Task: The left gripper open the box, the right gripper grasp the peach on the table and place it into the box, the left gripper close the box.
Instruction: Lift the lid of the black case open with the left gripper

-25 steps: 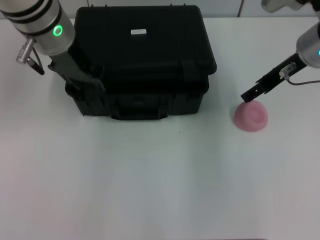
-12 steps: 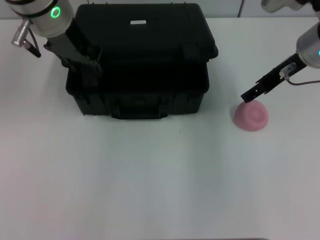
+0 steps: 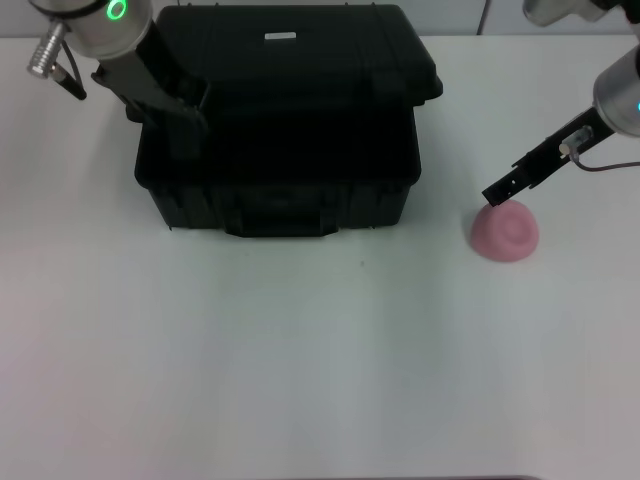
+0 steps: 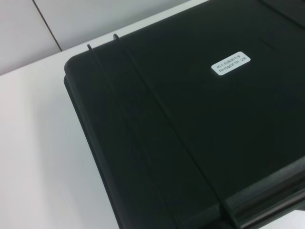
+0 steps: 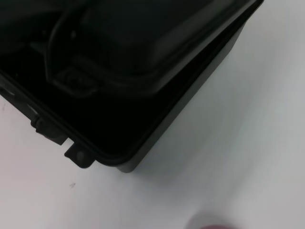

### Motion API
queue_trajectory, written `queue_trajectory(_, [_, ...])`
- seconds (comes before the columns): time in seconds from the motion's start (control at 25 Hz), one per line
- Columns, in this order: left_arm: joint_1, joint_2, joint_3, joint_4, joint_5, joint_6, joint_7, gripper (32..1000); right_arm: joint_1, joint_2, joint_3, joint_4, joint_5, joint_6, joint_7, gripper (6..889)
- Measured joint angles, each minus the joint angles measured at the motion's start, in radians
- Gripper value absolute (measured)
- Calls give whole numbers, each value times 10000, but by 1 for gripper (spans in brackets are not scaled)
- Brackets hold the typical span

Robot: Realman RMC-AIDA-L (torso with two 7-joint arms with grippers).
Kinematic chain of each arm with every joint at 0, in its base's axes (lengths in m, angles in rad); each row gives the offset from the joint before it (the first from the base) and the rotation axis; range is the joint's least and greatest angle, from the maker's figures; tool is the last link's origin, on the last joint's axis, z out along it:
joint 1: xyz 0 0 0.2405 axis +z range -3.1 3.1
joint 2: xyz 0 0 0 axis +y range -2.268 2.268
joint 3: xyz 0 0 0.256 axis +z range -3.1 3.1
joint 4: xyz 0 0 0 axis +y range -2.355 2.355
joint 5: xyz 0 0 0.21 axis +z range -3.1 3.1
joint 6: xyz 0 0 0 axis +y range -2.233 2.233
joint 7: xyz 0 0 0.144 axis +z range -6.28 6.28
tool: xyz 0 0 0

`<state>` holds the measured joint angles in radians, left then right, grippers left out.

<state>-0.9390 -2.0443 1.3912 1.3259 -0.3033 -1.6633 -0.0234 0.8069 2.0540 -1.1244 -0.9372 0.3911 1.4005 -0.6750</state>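
Left tool (image 3: 185, 125) lifted the box (image 3: 280, 190) lid, grip unclear; right tool (image 3: 497, 190), seemingly closed, hovered over peach (image 3: 505, 232).

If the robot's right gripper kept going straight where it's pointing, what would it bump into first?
Probably the peach. The right gripper points down at its top edge, almost touching, though depth is hard to judge.

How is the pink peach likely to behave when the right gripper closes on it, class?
The peach sits dome-up on the table, so it probably won't roll. Its smooth, rounded sides may slip between the right gripper's slim fingers. It looks light for its size.
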Motion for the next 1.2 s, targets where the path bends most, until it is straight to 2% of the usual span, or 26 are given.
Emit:
queue_trajectory(0.28, [-51,-13,2,187,210,0,19,490,-19,0,0,-1,0,-6,-6,738])
queue_trajectory(0.6, [-280,-20,-1,212,370,0,73,491,-18,0,0,-16,0,-15,-15,734])
queue_trajectory(0.92, [-290,-5,1,213,387,0,113,492,-60,-1,0,-36,0,-16,-15,731])
queue_trajectory(1.2, [-286,-10,5,218,712,0,244,492,-102,0,0,-63,0,-16,-15,728])
